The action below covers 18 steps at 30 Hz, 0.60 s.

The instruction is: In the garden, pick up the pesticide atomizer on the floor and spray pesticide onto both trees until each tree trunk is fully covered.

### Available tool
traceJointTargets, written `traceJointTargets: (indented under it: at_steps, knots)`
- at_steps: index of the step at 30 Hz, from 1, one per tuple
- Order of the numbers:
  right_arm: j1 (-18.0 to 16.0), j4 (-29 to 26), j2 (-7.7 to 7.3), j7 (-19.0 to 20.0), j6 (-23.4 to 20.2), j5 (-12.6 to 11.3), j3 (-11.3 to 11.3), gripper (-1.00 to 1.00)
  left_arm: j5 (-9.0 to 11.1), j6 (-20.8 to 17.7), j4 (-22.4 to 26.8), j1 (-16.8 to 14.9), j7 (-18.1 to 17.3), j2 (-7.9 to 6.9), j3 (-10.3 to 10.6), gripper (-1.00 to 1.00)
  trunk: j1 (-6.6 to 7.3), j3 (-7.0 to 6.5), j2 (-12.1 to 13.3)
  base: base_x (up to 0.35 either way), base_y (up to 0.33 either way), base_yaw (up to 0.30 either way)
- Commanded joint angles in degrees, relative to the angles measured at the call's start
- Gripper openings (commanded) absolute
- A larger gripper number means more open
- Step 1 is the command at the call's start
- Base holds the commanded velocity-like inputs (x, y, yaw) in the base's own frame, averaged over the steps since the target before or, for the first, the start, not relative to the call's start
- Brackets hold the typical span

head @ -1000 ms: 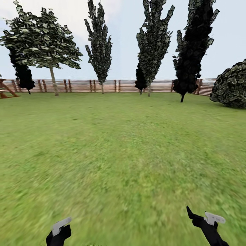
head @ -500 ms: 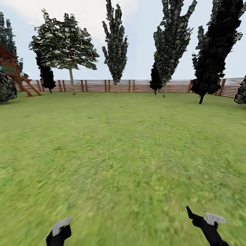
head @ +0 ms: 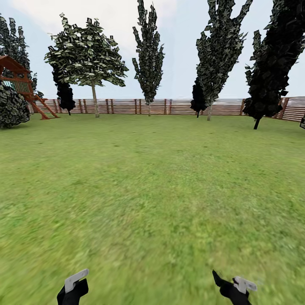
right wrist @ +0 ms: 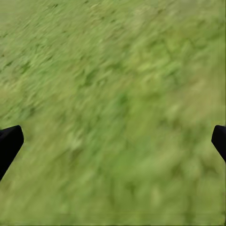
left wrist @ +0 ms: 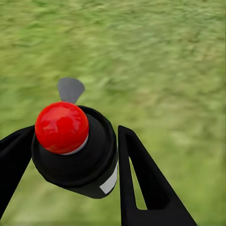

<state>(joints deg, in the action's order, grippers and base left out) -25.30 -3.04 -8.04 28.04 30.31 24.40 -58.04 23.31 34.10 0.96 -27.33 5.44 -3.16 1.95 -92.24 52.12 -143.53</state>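
Found the pesticide atomizer (left wrist: 70,150) pinched between the fingers of the left gripper (left wrist: 75,165), red knob (left wrist: 61,127) facing the wrist camera. Could not tell the nozzle direction. Found the right gripper (right wrist: 113,141) spread wide and empty above the grass.

Located a broad-crowned tree (head: 87,55) with a pale, upright, bare trunk (head: 96,103) far ahead of the left gripper and slightly to its right, just in front of the fence (head: 169,106). Judged it a likely target, but could not confirm this. Noted dark narrow trees (head: 149,55) farther right along the same fence.

Saw open lawn (head: 152,178) all the way from both grippers to that trunk, with no obstacle. Placed the playset (head: 19,80) and a bush (head: 12,108) well off to the left. Judged the left arm the spraying arm, with a long approach needed first.
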Motion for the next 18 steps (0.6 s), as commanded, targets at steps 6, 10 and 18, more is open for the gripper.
traceJointTargets:
  at_steps: [6,10,18]
  knots:
    - [-0.01,1.99,1.97,-0.01,-0.25,-0.23,-0.41,1.00,-0.02,0.00,0.01,0.02,0.01,0.00,0.06,-1.00,0.00,0.00,0.00,0.000,0.000,0.000]
    - [-0.01,2.06,2.04,-0.01,-0.25,-0.23,-0.41,1.00,-0.02,0.00,0.01,0.04,0.01,0.00,0.03,-1.00,0.00,0.00,0.00,0.000,0.000,0.000]
    - [-0.01,2.07,2.06,-0.01,-0.27,-0.23,-0.41,1.00,-0.02,0.00,0.01,0.03,0.01,0.00,0.04,-1.00,0.00,0.00,0.00,0.000,0.000,0.000]
